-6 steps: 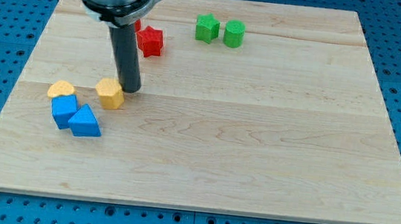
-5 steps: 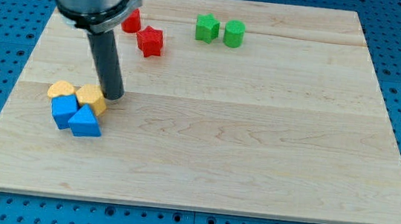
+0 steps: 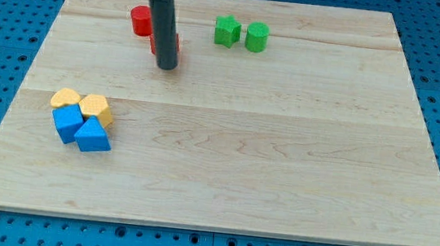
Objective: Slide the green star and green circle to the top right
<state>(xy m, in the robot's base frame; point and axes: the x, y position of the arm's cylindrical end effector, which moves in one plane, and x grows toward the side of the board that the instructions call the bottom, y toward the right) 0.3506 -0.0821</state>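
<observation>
My tip [image 3: 166, 67] left of green star [image 3: 227, 31]

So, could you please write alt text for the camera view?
My tip rests beside a red block, left of the green star and green circle near the wooden board's top. Yellow and blue blocks cluster lower left.

The rod [image 3: 164, 27] is cut off by the frame's top edge, its mount partly out of sight. Its shaft covers most of 1 red block [image 3: 176, 45] at upper left of centre, leaving that block's shape impossible to make out. The counter's [image 3: 281, 162] bottom-left corner is in view.
</observation>
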